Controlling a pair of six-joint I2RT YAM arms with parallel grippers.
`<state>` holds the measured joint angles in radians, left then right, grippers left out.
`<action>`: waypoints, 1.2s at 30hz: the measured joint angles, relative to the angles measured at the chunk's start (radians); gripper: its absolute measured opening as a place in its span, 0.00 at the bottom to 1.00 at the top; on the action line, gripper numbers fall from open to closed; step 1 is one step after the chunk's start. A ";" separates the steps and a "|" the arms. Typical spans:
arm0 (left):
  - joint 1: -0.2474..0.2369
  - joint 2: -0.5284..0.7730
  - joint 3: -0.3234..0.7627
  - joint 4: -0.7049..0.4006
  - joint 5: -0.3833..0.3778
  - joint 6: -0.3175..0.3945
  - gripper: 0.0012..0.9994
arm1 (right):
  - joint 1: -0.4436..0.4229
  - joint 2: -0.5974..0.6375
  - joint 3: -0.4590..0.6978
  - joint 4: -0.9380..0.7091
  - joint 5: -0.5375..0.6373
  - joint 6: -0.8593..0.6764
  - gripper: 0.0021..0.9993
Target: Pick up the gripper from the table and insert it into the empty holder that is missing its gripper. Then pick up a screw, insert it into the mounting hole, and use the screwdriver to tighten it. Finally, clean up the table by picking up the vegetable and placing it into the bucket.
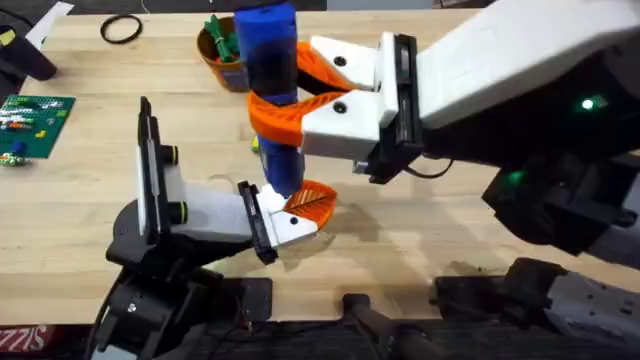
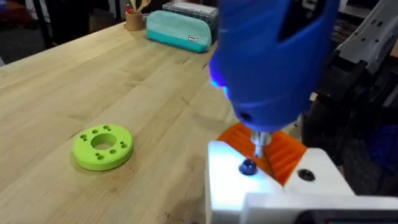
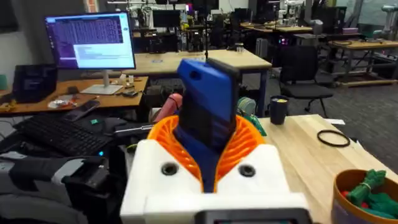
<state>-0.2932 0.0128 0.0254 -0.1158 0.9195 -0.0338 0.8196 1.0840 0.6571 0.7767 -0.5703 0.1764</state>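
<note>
While the right pincer (image 1: 300, 95) grips the screwdriver (image 1: 270, 70), keep its bit (image 2: 259, 144) upright over the holder's (image 2: 273, 186) screw (image 2: 248, 167); left pincer's state I cannot tell

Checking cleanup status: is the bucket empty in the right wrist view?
No. The bucket already holds green and red items, with green leafy pieces sticking up above its rim.

Right tool (image 1: 300, 90): white blocky mount, two black holes, curved orange ribbed fingers. Behind it: black plate, white arm, green lights, black cable.
</note>
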 joint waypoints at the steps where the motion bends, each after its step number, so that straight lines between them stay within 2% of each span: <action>1: 0.000 0.000 0.000 0.000 0.000 0.000 0.01 | 0.000 0.000 0.000 0.000 0.000 0.000 0.05; 36: 0.000 0.000 0.000 0.000 0.000 0.000 0.01 | 0.000 0.016 0.000 0.007 0.000 -0.005 0.05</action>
<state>-0.2932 0.0129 0.0254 -0.1158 0.9195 -0.0338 0.8196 1.1000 0.6571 0.7834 -0.5700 0.1719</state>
